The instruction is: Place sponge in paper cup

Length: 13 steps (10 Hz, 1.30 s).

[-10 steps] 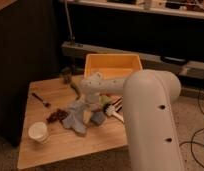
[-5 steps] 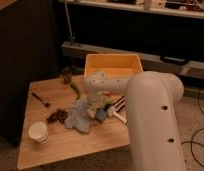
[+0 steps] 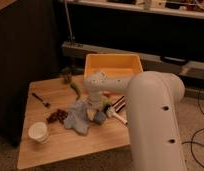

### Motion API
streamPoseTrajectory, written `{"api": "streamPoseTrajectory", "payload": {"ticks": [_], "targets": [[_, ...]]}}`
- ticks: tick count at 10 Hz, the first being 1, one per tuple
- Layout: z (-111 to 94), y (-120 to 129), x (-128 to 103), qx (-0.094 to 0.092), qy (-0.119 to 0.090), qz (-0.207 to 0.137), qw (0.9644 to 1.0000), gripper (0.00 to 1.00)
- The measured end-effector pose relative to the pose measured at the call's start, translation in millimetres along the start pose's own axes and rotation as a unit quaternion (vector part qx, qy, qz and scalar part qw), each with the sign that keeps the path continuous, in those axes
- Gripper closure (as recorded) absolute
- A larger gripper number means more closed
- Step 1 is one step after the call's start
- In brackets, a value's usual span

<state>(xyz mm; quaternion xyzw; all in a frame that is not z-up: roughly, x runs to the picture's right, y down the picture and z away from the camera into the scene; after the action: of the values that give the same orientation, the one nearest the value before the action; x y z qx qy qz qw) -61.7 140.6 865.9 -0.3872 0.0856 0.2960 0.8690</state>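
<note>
Tool (image 3: 97, 103): hangs low over the middle of the worktop (image 3: 70, 150), at the end of the pale wrist that reaches down in front of the yellow bin (image 3: 114, 70). It is closed, but its tip is buried among the clutter, so whether it grips anything cannot be told.

Sponge (image 3: 95, 116): a small yellowish block just beneath and on the near side of the tool, lying on the worktop against the right edge of the cloth (image 3: 76, 119). Whether the tool touches it cannot be told.

Cloth: blue-grey, crumpled, spread to the near left of the tool.

Right of the tool: a striped packet (image 3: 119, 103), and a white-handled utensil (image 3: 118, 117) angled toward the near right.

Left of the cloth: a cluster of dark red pieces (image 3: 57, 116). Further left and farther back: a fork (image 3: 41, 100).

Far left, near the bin's corner: a small dark jar (image 3: 66, 75), with a green item (image 3: 75, 89) just on its near side.

Paper cup (image 3: 38, 132): upright, at the near left of the worktop, well apart from the tool and the sponge. Its mouth is open and pale.

Robot arm (image 3: 155, 125): a broad white housing that fills the near right and covers that corner of the worktop.
</note>
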Motion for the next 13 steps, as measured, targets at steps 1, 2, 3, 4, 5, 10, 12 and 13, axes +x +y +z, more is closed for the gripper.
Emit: {"api": "streamPoseTrajectory", "payload": {"ticks": [1,2,3,4,5,10,12,13], "targets": [[-20,13,-13,0.009,-0.01,-0.016,0.9998,1.0],[-44,21,-20,0.019,-0.016,-0.026,0.9993,1.0],[-74,31,-27,0.031,-0.027,-0.036,0.9985,1.0],[-97,39,-34,0.034,-0.041,-0.041,0.9977,1.0],[-118,46,-39,0.031,-0.059,-0.046,0.9967,1.0],[-135,111,-63,-0.1,-0.212,-0.117,0.965,1.0],[-116,146,-76,-0.162,-0.257,-0.163,0.9387,1.0],[-109,171,-86,-0.19,-0.281,-0.196,0.9201,1.0]]}}
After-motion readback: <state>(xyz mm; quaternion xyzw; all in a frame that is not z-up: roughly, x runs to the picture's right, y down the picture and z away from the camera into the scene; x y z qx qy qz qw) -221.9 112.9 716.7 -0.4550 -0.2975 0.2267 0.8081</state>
